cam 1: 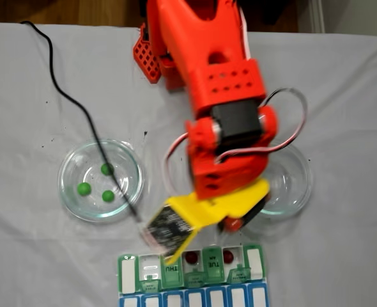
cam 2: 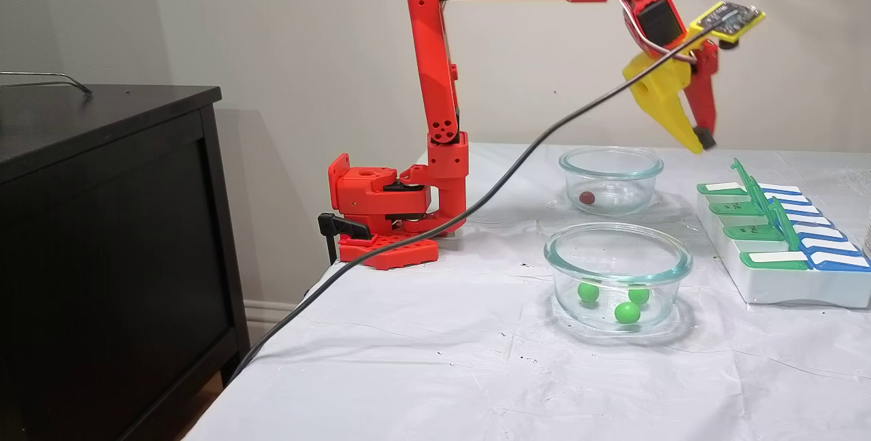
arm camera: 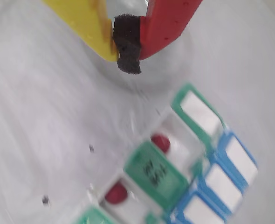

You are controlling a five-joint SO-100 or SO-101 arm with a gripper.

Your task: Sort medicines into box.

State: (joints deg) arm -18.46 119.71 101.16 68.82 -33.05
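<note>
Fixed view from above: arm reaches toward the pill box (cam 1: pixel 192 272) at the bottom edge. Two red balls, (cam 1: pixel 192 258) and (cam 1: pixel 230 256), sit in open compartments either side of the TUE lid. Three green balls (cam 1: pixel 83 188) wait in the glass dish (cam 1: pixel 70 192) well left of the box; a second dish (cam 1: pixel 300 185) is partly under the arm.

Wrist view: gripper (arm camera: pixel 127 46) jaws nearly closed, yellow and red tips pinching only their own black foam pad, no ball between. Box lies below, both reds settled inside.

Side fixed view: gripper (cam 2: pixel 701 141) hangs high between far dish (cam 2: pixel 610 179) and box (cam 2: pixel 782 250), probably heading back. One red ball (cam 2: pixel 586 197) left in that dish; greens (cam 2: pixel 614 299) untouched in near dish.
</note>
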